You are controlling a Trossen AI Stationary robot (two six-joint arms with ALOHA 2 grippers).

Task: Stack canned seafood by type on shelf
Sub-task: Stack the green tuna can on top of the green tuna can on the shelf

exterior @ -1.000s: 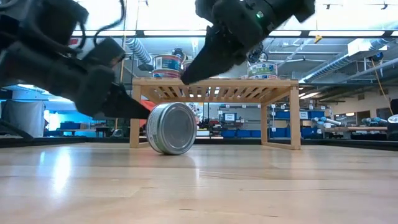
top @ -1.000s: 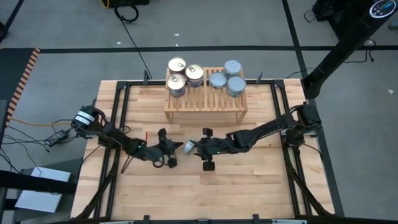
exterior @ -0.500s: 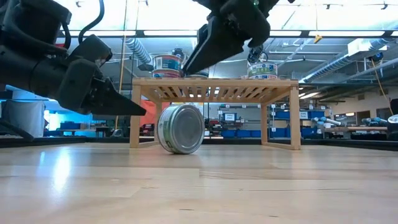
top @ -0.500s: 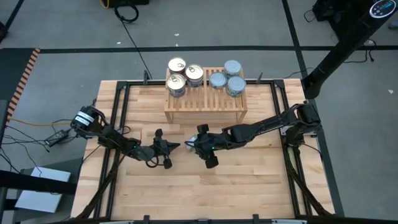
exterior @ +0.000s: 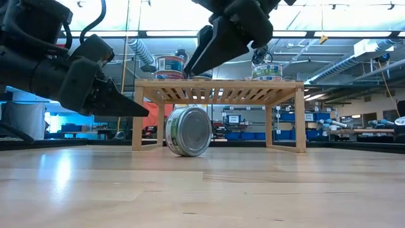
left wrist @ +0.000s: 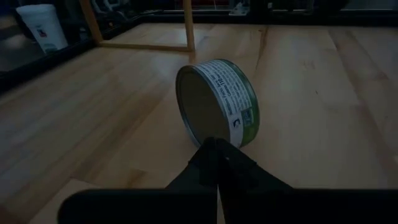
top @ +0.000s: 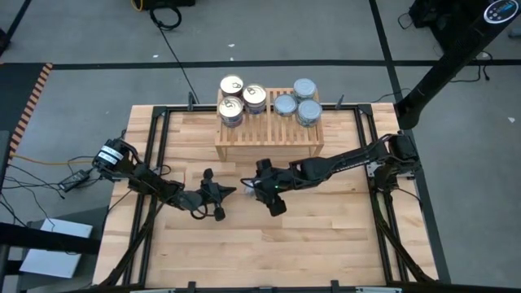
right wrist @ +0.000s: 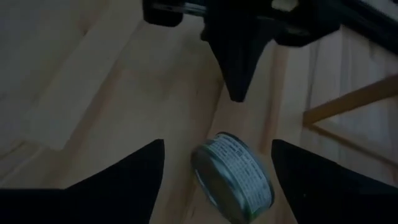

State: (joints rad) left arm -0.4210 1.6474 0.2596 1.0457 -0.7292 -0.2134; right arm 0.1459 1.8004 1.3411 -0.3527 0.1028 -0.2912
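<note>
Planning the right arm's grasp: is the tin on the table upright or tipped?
Tipped. The tin stands on its rim on the tabletop, its round face showing sideways in the low view, apart from both grippers.

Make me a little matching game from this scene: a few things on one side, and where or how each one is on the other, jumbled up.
Things:
1. loose tin
2. left gripper
3. right gripper
4. blue-grey-topped tins

Places or states:
A. standing on the right half of the shelf
B. jaws shut, pointing at the loose tin from the left
C. tipped on its edge on the tabletop, in front of the shelf
D. jaws spread wide, hanging above the loose tin

Pairs: 1-C, 2-B, 3-D, 4-A
</note>
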